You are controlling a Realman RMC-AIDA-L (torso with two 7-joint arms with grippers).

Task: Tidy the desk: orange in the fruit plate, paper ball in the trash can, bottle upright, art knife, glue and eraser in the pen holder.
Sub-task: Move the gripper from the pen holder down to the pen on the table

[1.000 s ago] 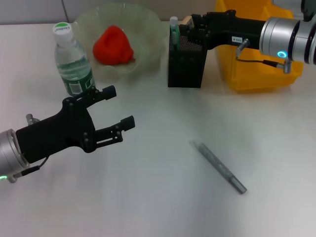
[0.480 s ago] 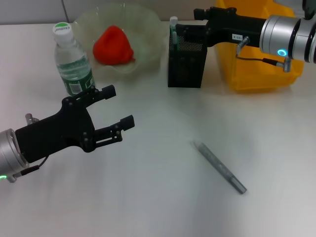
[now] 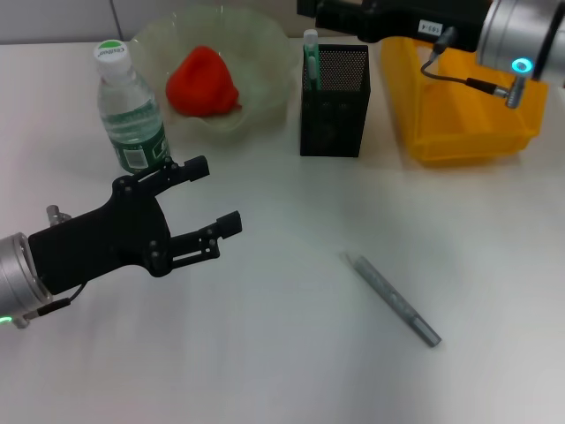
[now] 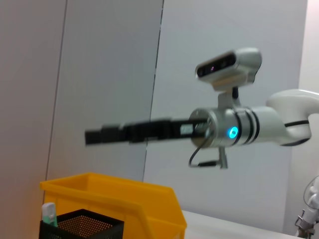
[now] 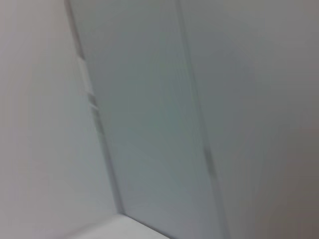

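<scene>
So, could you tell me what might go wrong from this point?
The right gripper hangs above the pen holder; a low swing could topple it. The open left gripper sits close beside the upright bottle and might knock it. The art knife lies flat, possibly hard to grasp.

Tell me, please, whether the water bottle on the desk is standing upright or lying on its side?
Upright. In the head view the water bottle stands on its base beside the fruit plate, its green-and-white cap at the top.

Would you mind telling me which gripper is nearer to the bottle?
Left. The left gripper hovers just in front of the upright bottle, fingers open. The right gripper is raised behind the pen holder, across the desk.
</scene>
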